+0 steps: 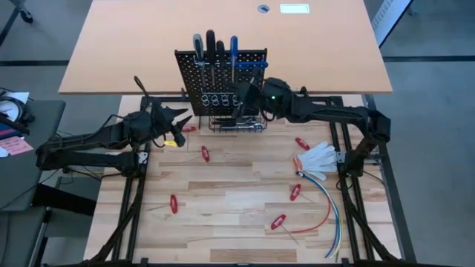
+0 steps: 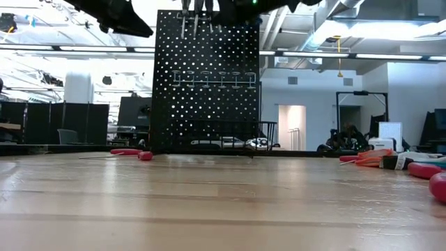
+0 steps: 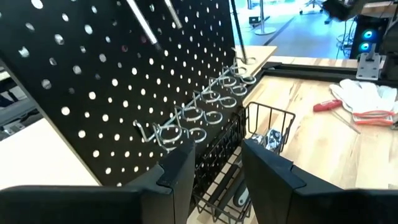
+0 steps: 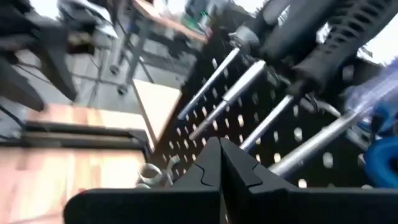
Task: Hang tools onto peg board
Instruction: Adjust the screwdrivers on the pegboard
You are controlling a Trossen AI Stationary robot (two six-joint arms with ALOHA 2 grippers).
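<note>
Seen from above: black perforated upright metal peg board [image 1: 220, 78] standing at the far edge of a pale wooden tabletop [image 1: 230, 200], with a tan table [image 1: 111, 44] behind it. Hung on the board, black-handled screwdrivers [image 1: 210, 46] and one blue-handled screwdriver [image 1: 234, 48], beside a blue T-handle hex key [image 1: 252, 65]. Below them, a row of silver ring holders [image 1: 220, 98] and a black wire basket [image 1: 236, 124] at the base, something silver lying inside.

Left gripper [image 1: 180, 119] raised just beside the board's left edge, fingers spread partway with nothing between them; in its wrist view, dark fingers [image 3: 180, 171] apart, facing the ring holders and basket.

Right gripper [image 1: 241, 100] held against the board's front, high above the basket; in its wrist view, fingers [image 4: 208, 168] pressed together and empty, close to the silver screwdriver shafts.

Scattered across the wooden tabletop, well apart: small red-handled tools [image 1: 205, 153], one near the left gripper, others toward the right and near edge. At right, a white glove [image 1: 319, 156] beside red, blue and white cables [image 1: 332, 208].
</note>
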